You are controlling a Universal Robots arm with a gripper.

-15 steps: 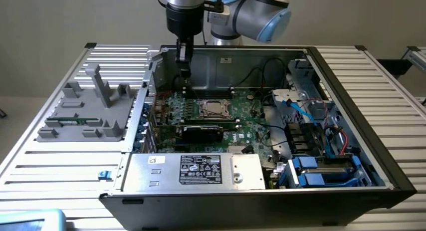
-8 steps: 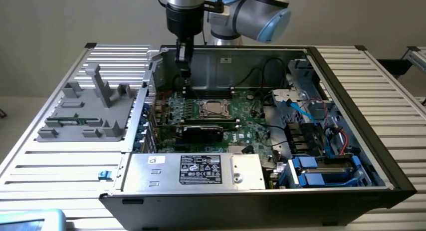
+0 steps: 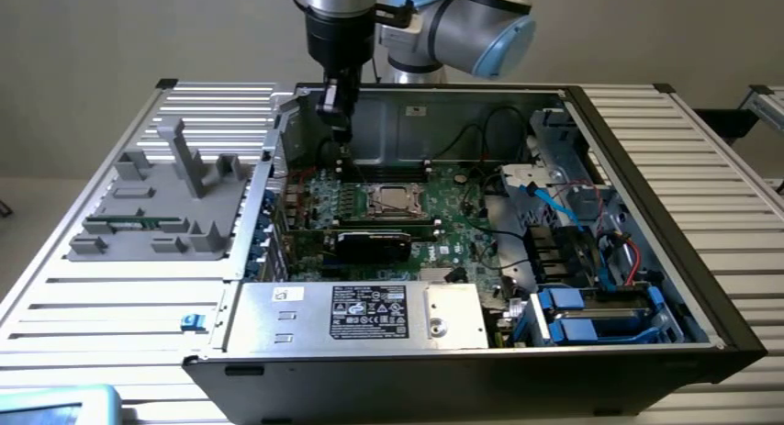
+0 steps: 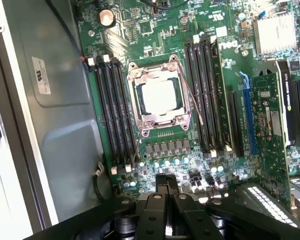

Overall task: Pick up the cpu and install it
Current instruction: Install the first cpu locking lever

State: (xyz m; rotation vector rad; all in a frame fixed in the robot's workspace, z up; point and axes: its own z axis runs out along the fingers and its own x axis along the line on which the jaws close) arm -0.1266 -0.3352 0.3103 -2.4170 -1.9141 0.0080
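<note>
The cpu [image 3: 395, 198] [image 4: 159, 96], a shiny silver square chip, lies flat inside the metal-framed socket [image 4: 138, 102] on the green motherboard [image 3: 460, 228] of an open computer case. My gripper [image 3: 340, 142] [image 4: 166, 181] hangs above the board's rear part, toward the exterior view's left of the socket and well clear of the chip. Its black fingers [image 4: 160, 181] are shut together with nothing between them. In the wrist view the chip lies a short way beyond the fingertips.
Black memory slots [image 4: 112, 112] flank the socket on both sides. A large black card [image 3: 374, 242] lies in front of it. A silver power supply [image 3: 365, 315], cables and blue drive bays [image 3: 586, 315] crowd the case. A grey fixture [image 3: 160, 205] stands on the table at the exterior view's left.
</note>
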